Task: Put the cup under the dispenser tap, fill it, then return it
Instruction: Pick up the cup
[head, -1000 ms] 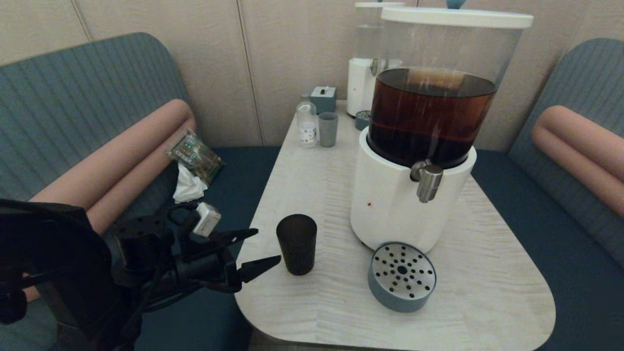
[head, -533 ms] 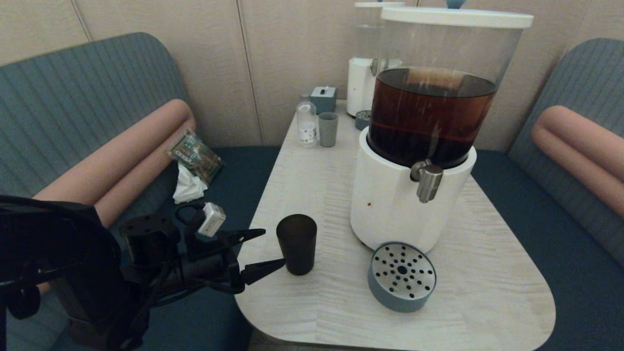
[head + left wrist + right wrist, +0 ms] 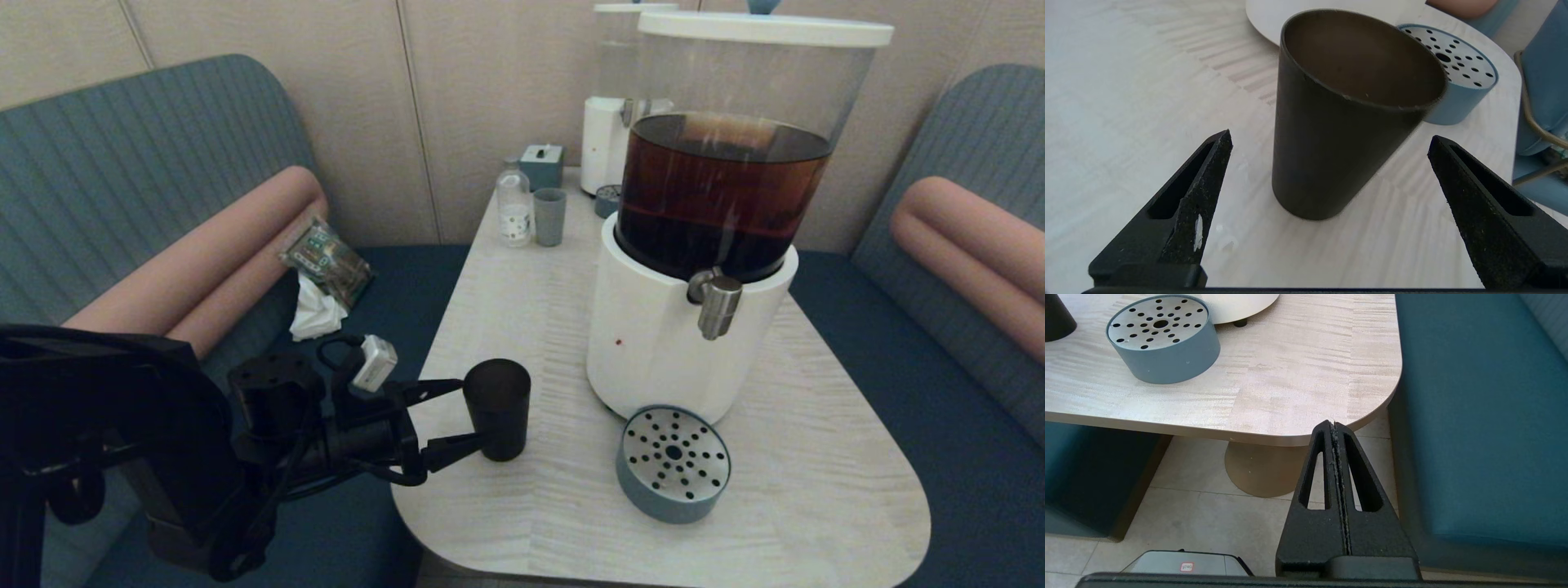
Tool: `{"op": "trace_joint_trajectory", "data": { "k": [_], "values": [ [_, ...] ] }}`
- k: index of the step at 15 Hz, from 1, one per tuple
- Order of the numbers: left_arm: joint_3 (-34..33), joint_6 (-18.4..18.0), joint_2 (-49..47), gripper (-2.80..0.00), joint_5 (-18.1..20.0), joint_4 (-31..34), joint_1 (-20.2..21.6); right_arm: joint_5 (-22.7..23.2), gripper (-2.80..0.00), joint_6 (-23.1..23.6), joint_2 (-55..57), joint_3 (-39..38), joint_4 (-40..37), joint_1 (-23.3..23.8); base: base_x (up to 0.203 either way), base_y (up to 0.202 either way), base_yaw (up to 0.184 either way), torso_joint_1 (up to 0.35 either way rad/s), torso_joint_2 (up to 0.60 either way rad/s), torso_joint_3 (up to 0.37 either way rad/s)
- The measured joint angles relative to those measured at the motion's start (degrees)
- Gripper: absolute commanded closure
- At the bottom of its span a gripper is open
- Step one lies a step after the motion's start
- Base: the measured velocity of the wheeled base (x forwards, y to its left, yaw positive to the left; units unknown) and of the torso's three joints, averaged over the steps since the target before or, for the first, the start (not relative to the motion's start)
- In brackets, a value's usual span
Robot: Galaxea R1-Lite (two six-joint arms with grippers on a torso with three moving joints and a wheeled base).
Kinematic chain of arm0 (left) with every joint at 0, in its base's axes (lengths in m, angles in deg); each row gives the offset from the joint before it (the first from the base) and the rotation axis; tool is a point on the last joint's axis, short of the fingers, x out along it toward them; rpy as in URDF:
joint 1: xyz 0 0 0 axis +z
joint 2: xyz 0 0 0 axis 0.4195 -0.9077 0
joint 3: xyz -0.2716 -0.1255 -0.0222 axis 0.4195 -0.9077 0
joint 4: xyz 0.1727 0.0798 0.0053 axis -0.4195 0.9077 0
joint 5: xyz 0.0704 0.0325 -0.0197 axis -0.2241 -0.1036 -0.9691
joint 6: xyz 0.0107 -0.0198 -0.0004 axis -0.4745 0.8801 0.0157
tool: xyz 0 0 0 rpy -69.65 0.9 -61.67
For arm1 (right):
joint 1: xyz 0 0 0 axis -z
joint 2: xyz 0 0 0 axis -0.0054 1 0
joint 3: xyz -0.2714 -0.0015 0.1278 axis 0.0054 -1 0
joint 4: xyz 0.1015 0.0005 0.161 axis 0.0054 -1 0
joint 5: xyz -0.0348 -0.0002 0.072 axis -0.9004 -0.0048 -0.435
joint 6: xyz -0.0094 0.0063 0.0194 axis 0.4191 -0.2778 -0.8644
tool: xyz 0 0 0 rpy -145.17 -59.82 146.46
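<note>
Matte black left arm (image 3: 122, 425), bulky dark housing, round flange dotted with screw holes, looping black cable, small white-grey box on the wrist, left end effector (image 3: 1327, 171) with gritty tapered slotted fingers (image 3: 1196, 196), right end effector (image 3: 1336, 428) likewise black

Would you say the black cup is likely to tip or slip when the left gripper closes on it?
The cup looks empty, so probably light. Tall and narrower at its base, it may tip if nudged off-centre. Its matte wall should grip reasonably between the open left gripper.
</note>
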Motion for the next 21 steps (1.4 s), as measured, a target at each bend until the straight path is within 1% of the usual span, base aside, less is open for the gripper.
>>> {"op": "trace_joint_trajectory", "data": {
  "k": [10,16,21],
  "values": [
    [6.74,1.02,-4.7,-2.8,-1.44,0.0,-2.38,-0.03,0.0,-0.01,0.0,0.0,0.0,0.0,0.0,0.0,0.0,0.0,0.0,0.0],
    [8.04,1.12,-6.49,-2.8,-1.5,0.01,-2.75,-0.01,0.0,0.0,0.0,0.0,0.0,0.0,0.0,0.0,0.0,0.0,0.0,0.0],
    [10.48,2.88,-7.76,-2.8,-1.56,0.0,-2.77,-0.01,0.0,0.01,0.0,0.0,0.0,0.0,0.0,0.0,0.0,0.0,0.0,0.0]
  ]
}}
